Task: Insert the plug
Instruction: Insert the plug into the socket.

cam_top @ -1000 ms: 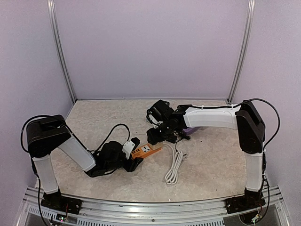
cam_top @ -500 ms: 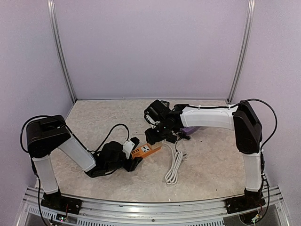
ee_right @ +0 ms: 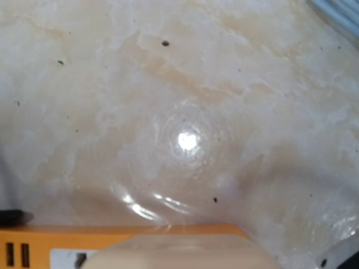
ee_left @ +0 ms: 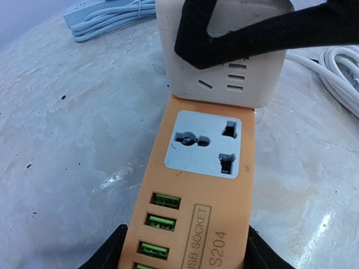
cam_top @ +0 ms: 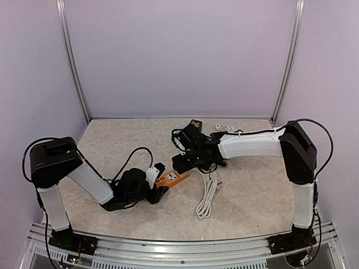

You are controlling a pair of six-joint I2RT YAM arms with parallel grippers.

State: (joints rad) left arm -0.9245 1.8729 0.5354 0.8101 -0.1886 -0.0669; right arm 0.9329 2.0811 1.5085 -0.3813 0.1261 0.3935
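An orange power strip [cam_top: 171, 179] lies on the marble table. My left gripper [cam_top: 159, 189] is shut on its near end. In the left wrist view the strip [ee_left: 196, 190] shows a grey socket [ee_left: 205, 143] and green USB ports, with my black fingers [ee_left: 109, 255] on both sides. My right gripper [cam_top: 182, 162] is shut on a white cube plug [ee_left: 224, 67]. It holds the plug down on the strip's far end, just beyond the grey socket. The plug's prongs are hidden. The right wrist view shows mostly the marble table, with the plug's cream top [ee_right: 179, 252] and the orange edge [ee_right: 56, 238] at the bottom.
A bundled white cable [cam_top: 207, 197] lies right of the strip and shows in the left wrist view [ee_left: 342, 67]. A pale blue power strip with coiled cord [ee_left: 106, 14] lies further back. A small white plug with cord [cam_top: 222, 128] lies near the back wall.
My right gripper has shifted slightly left and down with the white plug, toward the strip's far end. The right arm now uncovers the small white plug at the back. The left gripper stayed put.
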